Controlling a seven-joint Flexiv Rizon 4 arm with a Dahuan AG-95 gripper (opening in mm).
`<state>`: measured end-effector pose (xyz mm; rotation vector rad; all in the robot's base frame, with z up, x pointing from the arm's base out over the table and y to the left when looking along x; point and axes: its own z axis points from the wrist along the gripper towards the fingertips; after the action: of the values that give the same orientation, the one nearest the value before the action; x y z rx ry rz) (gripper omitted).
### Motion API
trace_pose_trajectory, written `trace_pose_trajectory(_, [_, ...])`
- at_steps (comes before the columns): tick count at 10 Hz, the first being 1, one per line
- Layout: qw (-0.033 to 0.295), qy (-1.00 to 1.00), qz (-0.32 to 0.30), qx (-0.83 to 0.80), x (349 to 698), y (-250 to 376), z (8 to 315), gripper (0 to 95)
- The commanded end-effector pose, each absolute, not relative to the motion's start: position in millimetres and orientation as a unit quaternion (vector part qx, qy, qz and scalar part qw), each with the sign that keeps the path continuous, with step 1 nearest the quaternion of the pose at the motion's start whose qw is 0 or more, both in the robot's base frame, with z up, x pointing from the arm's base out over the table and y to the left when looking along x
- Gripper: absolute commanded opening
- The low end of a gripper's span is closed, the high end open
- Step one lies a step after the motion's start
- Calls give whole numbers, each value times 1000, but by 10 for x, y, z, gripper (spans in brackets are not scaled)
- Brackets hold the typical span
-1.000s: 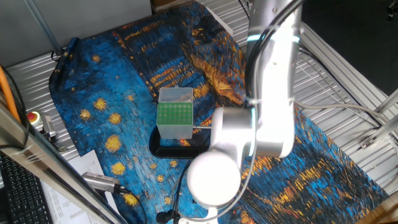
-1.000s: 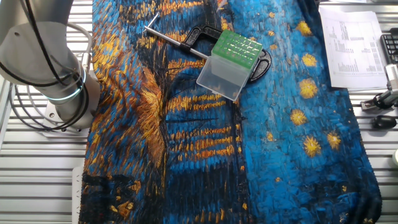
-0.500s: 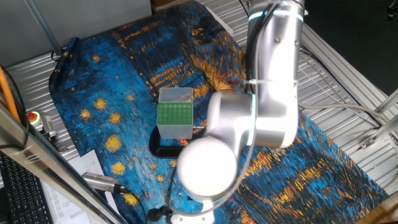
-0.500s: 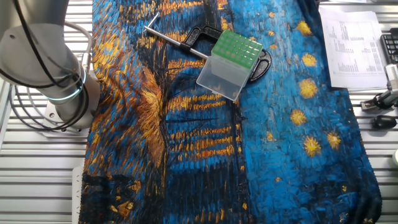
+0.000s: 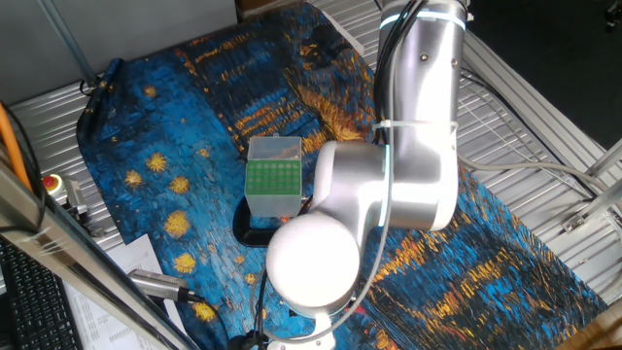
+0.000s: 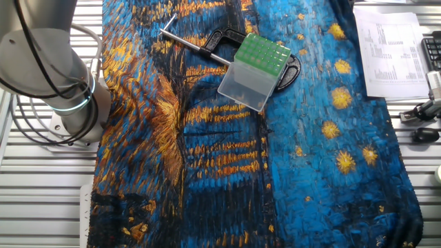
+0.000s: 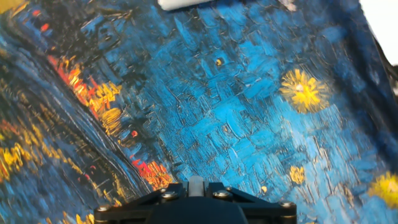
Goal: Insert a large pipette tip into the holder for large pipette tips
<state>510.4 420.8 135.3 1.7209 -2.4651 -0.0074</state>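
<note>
The holder for large pipette tips (image 5: 272,177) is a translucent box with a green hole grid, standing on the blue painted cloth; it also shows in the other fixed view (image 6: 254,70). In the hand view my gripper (image 7: 196,186) sits at the bottom edge, its black jaws closed on a short greyish-white stub, the large pipette tip (image 7: 196,183), above the cloth. A whitish edge (image 7: 186,3) at the top may be the holder. In the fixed views my arm (image 5: 389,194) hides the gripper or it lies out of frame.
A black C-shaped clamp (image 6: 291,69) with a shiny metal rod (image 6: 186,41) lies against the holder. The robot base (image 6: 65,89) stands left of the cloth. Printed paper (image 6: 393,48), cables and a keyboard (image 5: 29,292) lie at the table's edges.
My arm's lower joints have swung left and toward the camera in the fixed view. The holder and clamp have not moved.
</note>
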Motion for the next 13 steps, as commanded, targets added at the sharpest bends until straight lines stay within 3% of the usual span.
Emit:
trace_pose_trajectory(1, [70,-817,-2,572,5106,4210,1353,0])
trace_pose_trajectory(9, [58,-806,-14,589,4917,3771,1582,0])
trace_pose_trajectory(13, [27,-827,20,561,4906,3749,1591,0])
